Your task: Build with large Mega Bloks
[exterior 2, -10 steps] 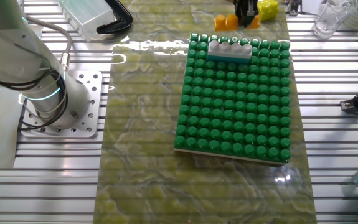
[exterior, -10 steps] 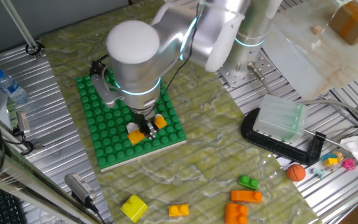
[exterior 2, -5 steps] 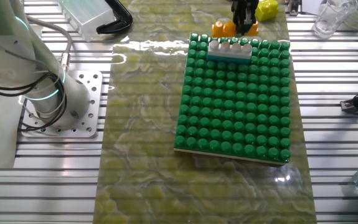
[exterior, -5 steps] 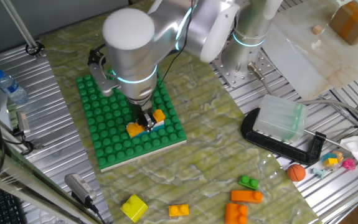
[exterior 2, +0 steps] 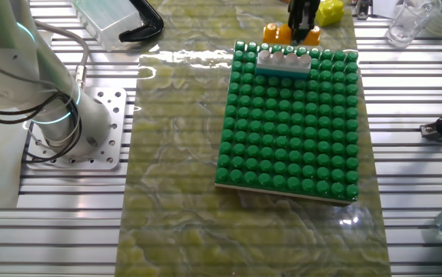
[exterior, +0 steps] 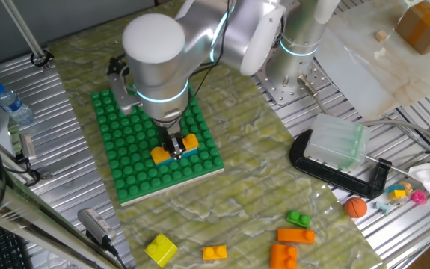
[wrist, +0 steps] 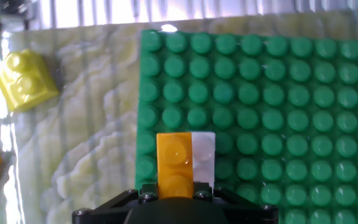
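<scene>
My gripper (exterior: 176, 148) is shut on an orange Mega Blok (exterior: 162, 155) and holds it well above the near-right part of the green baseplate (exterior: 129, 142). In the hand view the orange blok (wrist: 174, 163) runs between the jaws, with a white blok (wrist: 203, 155) showing right beside it, down on the baseplate (wrist: 278, 93). The other fixed view shows the white blok (exterior 2: 284, 55) on a teal one (exterior 2: 282, 71) at the plate's far edge, and the gripper (exterior 2: 301, 27) with the orange blok (exterior 2: 277, 33) just behind them. The orange blok does not touch the studs.
Loose bloks lie near the front table edge: yellow (exterior: 161, 249), orange (exterior: 215, 253), two more orange (exterior: 295, 236), green (exterior: 298, 220). An orange ball (exterior: 356, 207) and a black clamp with a clear box (exterior: 338, 146) sit right. A water bottle (exterior: 11, 103) stands left.
The gripper carried the orange blok a short way farther over the baseplate, towards the white blok. It has hardly moved in the last half second.
</scene>
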### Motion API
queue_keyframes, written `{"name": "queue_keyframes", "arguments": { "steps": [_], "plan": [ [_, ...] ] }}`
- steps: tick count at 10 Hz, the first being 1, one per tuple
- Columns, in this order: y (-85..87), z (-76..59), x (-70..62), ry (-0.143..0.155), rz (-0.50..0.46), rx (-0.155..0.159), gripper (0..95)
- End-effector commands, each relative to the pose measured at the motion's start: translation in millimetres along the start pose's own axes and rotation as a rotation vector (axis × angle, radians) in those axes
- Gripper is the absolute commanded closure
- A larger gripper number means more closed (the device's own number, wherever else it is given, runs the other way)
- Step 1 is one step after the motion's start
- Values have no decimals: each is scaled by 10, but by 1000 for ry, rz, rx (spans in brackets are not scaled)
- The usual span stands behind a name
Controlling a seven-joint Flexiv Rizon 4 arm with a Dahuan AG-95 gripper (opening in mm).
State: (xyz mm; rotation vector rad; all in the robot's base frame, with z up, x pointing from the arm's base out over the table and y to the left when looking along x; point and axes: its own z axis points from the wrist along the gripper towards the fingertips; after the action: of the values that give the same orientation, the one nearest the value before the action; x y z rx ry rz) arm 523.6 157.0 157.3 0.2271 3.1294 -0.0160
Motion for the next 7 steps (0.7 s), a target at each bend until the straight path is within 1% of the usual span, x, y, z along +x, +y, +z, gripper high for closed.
{"name": "queue_keyframes", "arguments": {
  "steps": [1,2,3,4,5,6,7],
  "plan": [
    [-95,26,-58,-10,55,42,950],
    [-124,32,-68,-18,57,57,950],
    [-151,38,-61,-19,53,66,950],
    [-173,48,-53,-22,38,81,950],
    [-224,73,-36,-33,18,98,950],
    [-236,78,-35,-35,22,98,950],
    [-311,115,-62,-53,31,93,950]
  ]
}}
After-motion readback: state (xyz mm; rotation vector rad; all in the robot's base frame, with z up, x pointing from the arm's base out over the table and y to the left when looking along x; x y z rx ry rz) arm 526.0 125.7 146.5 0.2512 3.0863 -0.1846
